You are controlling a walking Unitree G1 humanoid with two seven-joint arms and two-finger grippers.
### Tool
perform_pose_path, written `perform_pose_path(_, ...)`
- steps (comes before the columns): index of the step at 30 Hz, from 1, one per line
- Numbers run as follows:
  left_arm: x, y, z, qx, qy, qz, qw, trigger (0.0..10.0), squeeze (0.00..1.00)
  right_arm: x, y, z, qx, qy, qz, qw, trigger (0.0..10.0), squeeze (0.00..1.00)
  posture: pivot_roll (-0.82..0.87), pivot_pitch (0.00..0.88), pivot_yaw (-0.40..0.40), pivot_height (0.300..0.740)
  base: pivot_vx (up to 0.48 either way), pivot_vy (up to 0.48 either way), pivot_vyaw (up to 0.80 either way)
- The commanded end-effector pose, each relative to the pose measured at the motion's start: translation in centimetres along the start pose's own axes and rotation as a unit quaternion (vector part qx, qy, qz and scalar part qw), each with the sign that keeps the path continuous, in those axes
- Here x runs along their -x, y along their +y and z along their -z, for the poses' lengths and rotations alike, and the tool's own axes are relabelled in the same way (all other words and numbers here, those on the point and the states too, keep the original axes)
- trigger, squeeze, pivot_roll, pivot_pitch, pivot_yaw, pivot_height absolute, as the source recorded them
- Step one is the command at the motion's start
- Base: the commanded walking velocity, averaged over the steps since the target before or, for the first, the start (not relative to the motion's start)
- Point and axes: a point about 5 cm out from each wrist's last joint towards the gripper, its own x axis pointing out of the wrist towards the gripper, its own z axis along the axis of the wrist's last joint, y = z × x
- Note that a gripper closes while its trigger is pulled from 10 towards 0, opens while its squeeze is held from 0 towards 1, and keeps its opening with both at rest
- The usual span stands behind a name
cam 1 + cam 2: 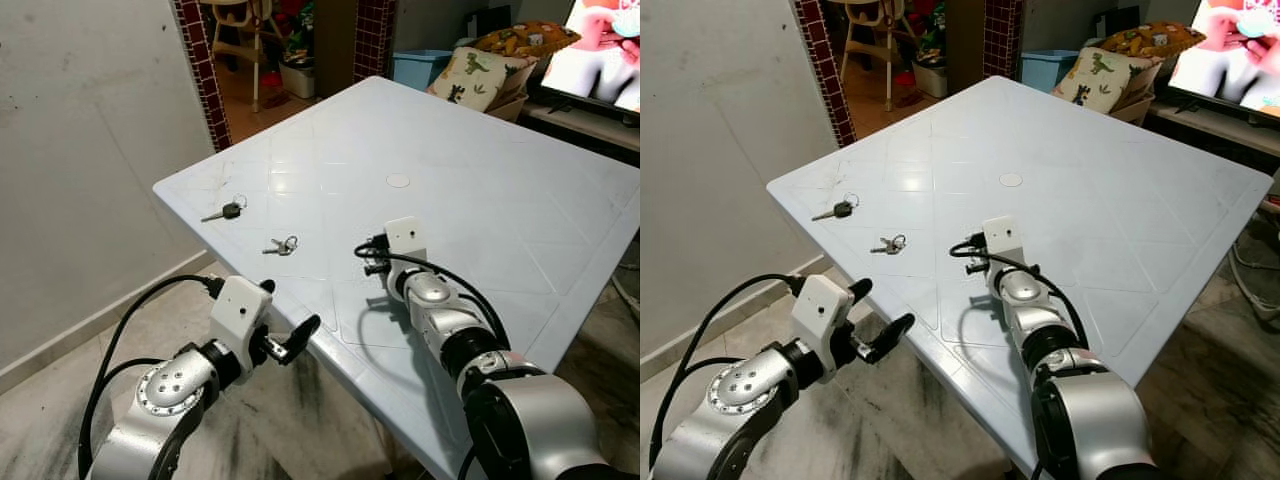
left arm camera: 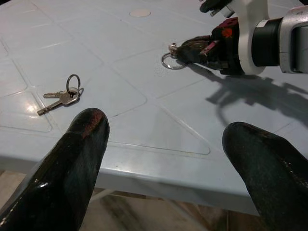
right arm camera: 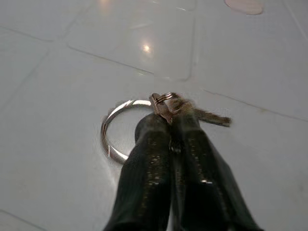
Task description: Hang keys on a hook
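On the pale blue plastic table [image 1: 480, 200] my right gripper [image 3: 171, 122] is shut on a small bunch of keys [image 3: 166, 103]. Its steel ring [image 3: 111, 134] lies on the tabletop just past the fingertips. The left wrist view also takes in that gripper [image 2: 192, 50] and ring [image 2: 172, 60]. Two other sets lie near the table's left corner: a black-headed key [image 1: 228, 211] and a silver pair on a ring [image 1: 283, 245], the silver keys [image 2: 61, 96] also ahead of my left gripper. My left gripper [image 1: 290, 312] is open, just off the table's near edge, with nothing between its fingers.
A white wall [image 1: 80, 150] runs along the left, ending at a red brick pillar [image 1: 200, 60] and a doorway with a high chair [image 1: 240, 40]. Cushions [image 1: 490, 65], a blue bin [image 1: 415, 65] and a lit screen [image 1: 600, 50] stand behind the table.
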Motion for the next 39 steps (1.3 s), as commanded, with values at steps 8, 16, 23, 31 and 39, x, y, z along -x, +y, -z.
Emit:
perform_pose_path(8,-0.3,0.3,0.3,-0.015,0.006,0.005,1.000,10.0,0.00,0.3,0.8,2.1,-0.018,0.045,-0.015,0.999,0.0,0.00,0.18,0.000,0.023,0.740,0.000,0.000,0.00)
perform_pose_path(16,-0.6,0.5,0.0,-0.020,0.001,0.005,1.000,10.0,0.00,0.2,0.6,1.9,-0.016,0.042,-0.011,0.999,0.0,0.00,0.17,0.000,0.024,0.740,0.000,0.000,0.00)
perform_pose_path(23,-0.5,0.7,0.0,-0.019,-0.002,0.001,1.000,10.0,0.00,0.1,-0.2,0.3,-0.053,-0.004,-0.007,0.999,0.0,0.00,0.17,0.000,0.028,0.740,0.000,0.000,0.00)
perform_pose_path(31,-0.8,0.7,0.0,-0.016,-0.001,0.005,1.000,10.0,0.00,0.5,-1.0,0.7,-0.055,-0.036,-0.017,0.998,0.0,0.00,0.13,0.000,0.044,0.740,0.000,0.000,0.00)
perform_pose_path(39,-1.0,0.9,-0.1,-0.016,-0.002,0.008,1.000,10.0,0.00,1.3,-2.1,1.3,-0.034,-0.055,-0.031,0.997,0.0,0.00,0.11,0.000,0.051,0.740,0.000,0.000,0.00)
